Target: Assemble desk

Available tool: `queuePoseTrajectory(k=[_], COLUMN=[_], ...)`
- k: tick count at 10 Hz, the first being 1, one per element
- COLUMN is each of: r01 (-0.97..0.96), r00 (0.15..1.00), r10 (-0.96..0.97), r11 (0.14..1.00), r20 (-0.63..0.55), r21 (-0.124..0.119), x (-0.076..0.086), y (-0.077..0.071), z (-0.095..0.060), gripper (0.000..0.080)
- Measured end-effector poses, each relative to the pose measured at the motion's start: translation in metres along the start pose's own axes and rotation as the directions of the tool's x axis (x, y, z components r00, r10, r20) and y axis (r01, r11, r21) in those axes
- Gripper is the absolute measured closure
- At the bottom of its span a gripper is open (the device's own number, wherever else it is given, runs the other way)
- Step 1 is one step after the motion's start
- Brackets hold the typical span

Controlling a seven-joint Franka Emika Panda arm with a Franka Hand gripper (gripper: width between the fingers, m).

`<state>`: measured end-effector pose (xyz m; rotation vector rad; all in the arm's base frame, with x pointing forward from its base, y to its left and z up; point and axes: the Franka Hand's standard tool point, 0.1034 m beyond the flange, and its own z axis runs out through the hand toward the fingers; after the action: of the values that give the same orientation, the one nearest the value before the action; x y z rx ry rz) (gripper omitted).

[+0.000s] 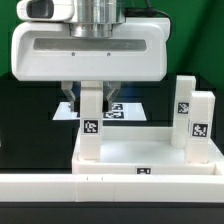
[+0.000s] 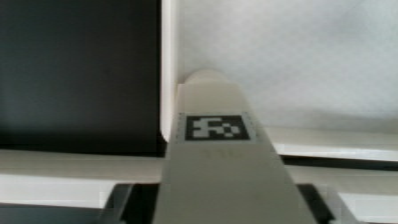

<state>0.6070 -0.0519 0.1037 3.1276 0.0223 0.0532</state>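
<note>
gripper (image 1: 91, 97) sits directly over the leg (image 1: 91, 125) standing upright on the desk top (image 1: 150, 152), at the corner toward the exterior view's left. the leg's long axis runs vertical, in line with the gripper's approach, so the thing lies straight below and between the fingers, not off to either side. in the exterior view the two fingers flank the upper end of the leg; the wrist view shows the leg (image 2: 221, 160) running down the centre with its tag facing the camera and the dark pads low on either side. jaws are partly drawn in around the leg; whether they bear on it yet i cannot tell. two more legs (image 1: 192, 115) stand upright at the exterior view's right end of the top, well apart from the gripper. judgement: the next move turns on keeping the leg vertical over its corner socket; a tilt could bind it.
</note>
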Motion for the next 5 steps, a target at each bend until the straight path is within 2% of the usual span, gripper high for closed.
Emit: queuePoseTrajectory(k=[2,5], r01=[-0.052,-0.351], r00=[0.999,0.936], r10=[0.052,0.351], r11=[0.999,0.936], r20=[0.0,-0.005], r21=[0.001,0.013], x=[0.0,-0.001], y=[0.0001,0.0017], z=[0.0,0.0013], gripper=[0.0511,0.0511])
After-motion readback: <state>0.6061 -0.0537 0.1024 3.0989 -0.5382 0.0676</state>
